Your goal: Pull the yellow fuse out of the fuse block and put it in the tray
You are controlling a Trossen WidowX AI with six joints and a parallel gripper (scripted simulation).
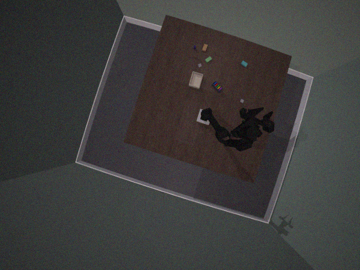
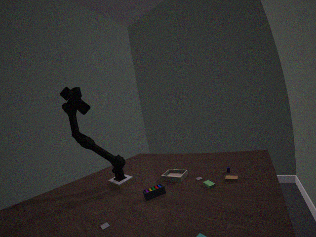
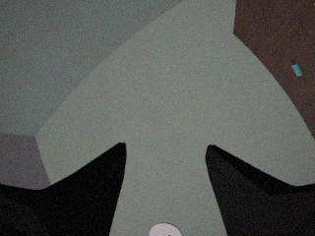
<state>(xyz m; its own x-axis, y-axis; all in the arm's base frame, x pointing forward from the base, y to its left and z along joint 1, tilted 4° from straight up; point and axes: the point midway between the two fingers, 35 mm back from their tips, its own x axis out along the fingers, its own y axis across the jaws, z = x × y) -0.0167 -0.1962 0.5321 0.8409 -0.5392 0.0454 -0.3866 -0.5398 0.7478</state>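
The yellow fuse (image 1: 219, 87) (image 2: 150, 189) sits in the dark fuse block (image 2: 154, 194), between the purple fuse (image 1: 220, 89) (image 2: 146, 190) and the green fuse (image 1: 217, 86) (image 2: 153, 188). Red and blue fuses follow in the same row. The light beige tray (image 1: 190, 80) (image 2: 171, 179) stands beside the block and looks empty. My gripper (image 1: 267, 110) (image 3: 166, 150) is open, with nothing between its fingers. It is raised high above the table, well away from block and tray, and points away from them. Its fingertips are hidden in the exterior view.
A green block (image 1: 208, 59) (image 2: 209, 184), an orange block (image 1: 205, 47) (image 2: 231, 177), a small dark blue object (image 1: 194, 46) (image 2: 228, 169) and a grey square (image 1: 199, 65) (image 2: 199, 178) lie beyond the tray. A cyan block (image 1: 244, 63) (image 3: 296, 70) and another grey square (image 1: 242, 100) (image 2: 104, 225) lie elsewhere.
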